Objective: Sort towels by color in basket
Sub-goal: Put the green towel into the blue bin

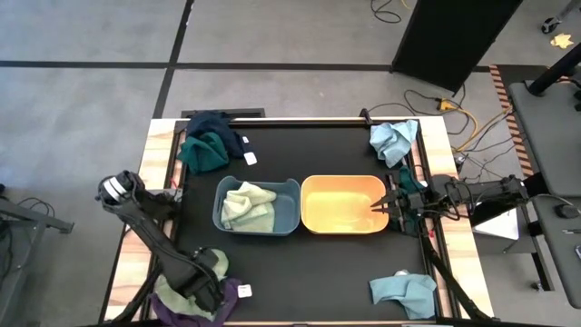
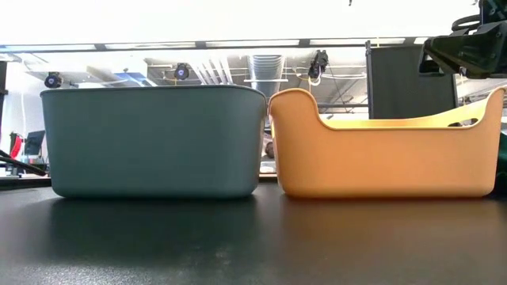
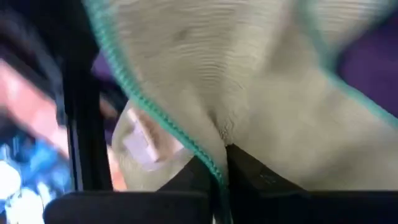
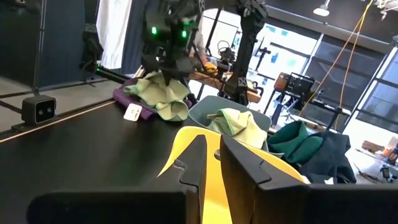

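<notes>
My left gripper (image 1: pixel 211 280) is at the table's near-left corner, shut on a pale green towel (image 4: pixel 158 96) that lies over a purple towel (image 4: pixel 124 98). My right gripper (image 4: pixel 214 165) hovers slightly open above the right end of the yellow tub (image 1: pixel 345 205), touching nothing. The blue-grey tub (image 1: pixel 257 206) holds pale green towels (image 1: pixel 248 205). Dark teal and navy towels (image 1: pixel 211 145) lie heaped at the far left. One light blue towel (image 1: pixel 395 139) lies at the far right and another (image 1: pixel 404 292) at the near right. My left gripper pinches the pale green towel at a gathered fold beside its teal-stitched edge (image 3: pixel 205 152), between its two fingers (image 3: pixel 255 174). It comes from above, pointing down. The cloth bunches up to the fingers, and its lower part (image 4: pixel 171 109) rests on the purple towel.
The two tubs stand side by side at the table's middle, touching or nearly so. A white tag (image 4: pixel 132 112) lies beside the purple towel. Bare black table surface (image 1: pixel 309 272) lies in front of the tubs. Cables and a dark cabinet are on the floor beyond the far edge.
</notes>
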`<state>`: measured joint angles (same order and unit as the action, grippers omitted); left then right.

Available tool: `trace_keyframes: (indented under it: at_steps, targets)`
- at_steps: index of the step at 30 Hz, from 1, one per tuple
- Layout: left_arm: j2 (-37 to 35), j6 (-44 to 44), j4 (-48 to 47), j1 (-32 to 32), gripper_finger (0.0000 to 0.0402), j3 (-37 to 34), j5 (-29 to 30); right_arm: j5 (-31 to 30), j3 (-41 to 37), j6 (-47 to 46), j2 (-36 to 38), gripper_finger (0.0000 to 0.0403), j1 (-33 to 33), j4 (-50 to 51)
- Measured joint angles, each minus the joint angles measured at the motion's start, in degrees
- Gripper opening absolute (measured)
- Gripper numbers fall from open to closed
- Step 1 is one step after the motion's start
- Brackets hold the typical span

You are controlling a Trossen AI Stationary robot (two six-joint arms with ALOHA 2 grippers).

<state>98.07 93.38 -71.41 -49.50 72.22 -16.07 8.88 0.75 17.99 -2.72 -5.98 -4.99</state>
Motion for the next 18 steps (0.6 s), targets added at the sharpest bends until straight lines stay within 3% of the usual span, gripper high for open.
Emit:
trace_keyframes:
  at_steps: [4,8,13,15,18]
  targets:
    - [-0.41,-10.46,-7.02,-0.75,0.0003,11.33,14.91,0.0,0.0,-0.03,0.0,0.0038,0.0,-0.03]
    - [-0.5,-15.76,-19.42,-0.63,0.0002,24.48,19.72,0.06,0.0,-5.09,0.0,0.0038,0.0,-0.62]
    - [-4.36,-19.21,-18.86,0.65,0.0001,34.54,32.78,-1.27,0.0,-18.37,-0.04,0.0038,0.01,-6.77]
    - [-6.1,-21.03,-18.39,1.04,0.0001,37.44,40.22,-5.02,0.0,-23.92,-0.04,0.0038,0.0,-10.75]
    - [-8.94,-23.3,-18.51,1.8,0.0,40.5,54.68,-16.92,0.0,-36.52,-0.04,0.0038,0.0,-17.2]
